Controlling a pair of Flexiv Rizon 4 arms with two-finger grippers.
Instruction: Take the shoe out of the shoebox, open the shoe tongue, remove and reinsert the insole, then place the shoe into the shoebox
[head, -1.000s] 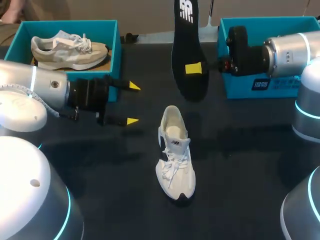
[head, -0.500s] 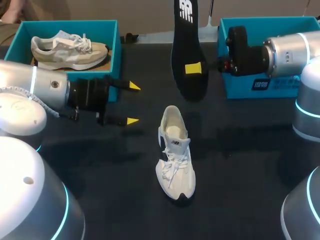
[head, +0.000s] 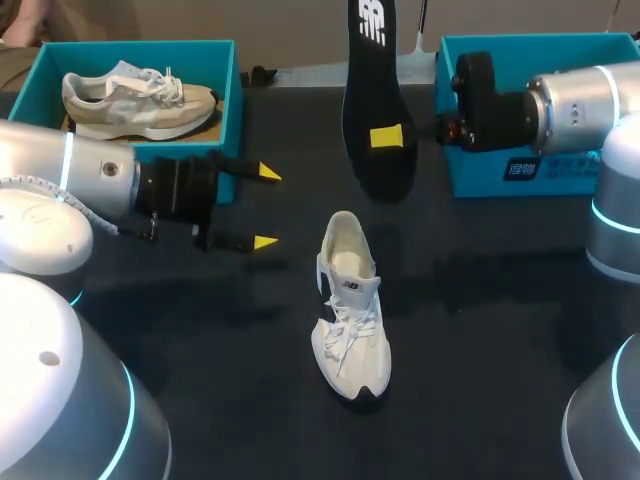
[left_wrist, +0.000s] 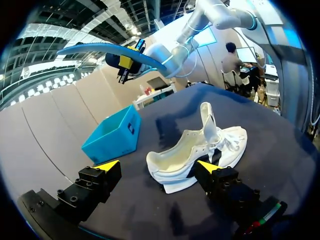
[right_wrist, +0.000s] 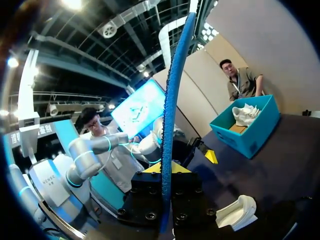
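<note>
A white shoe (head: 350, 310) stands on the dark table, toe toward the front edge, its tongue pulled up. It also shows ahead of my left gripper's fingers as the white shoe (left_wrist: 200, 150). My left gripper (head: 265, 207) hangs open to the shoe's left, nothing between its fingers. High above the table's back, my right gripper (head: 386, 137) is shut on the black insole (head: 373, 100), its face toward my head camera. The insole (right_wrist: 172, 100) rises thin and blue-edged from the right gripper (right_wrist: 166, 167). A teal shoebox (head: 530, 110) sits at the back right, behind the right arm.
A second teal box (head: 225, 80) at the back left holds a beige shoe (head: 135, 100). The same box (right_wrist: 250, 132) shows far ahead in the right wrist view.
</note>
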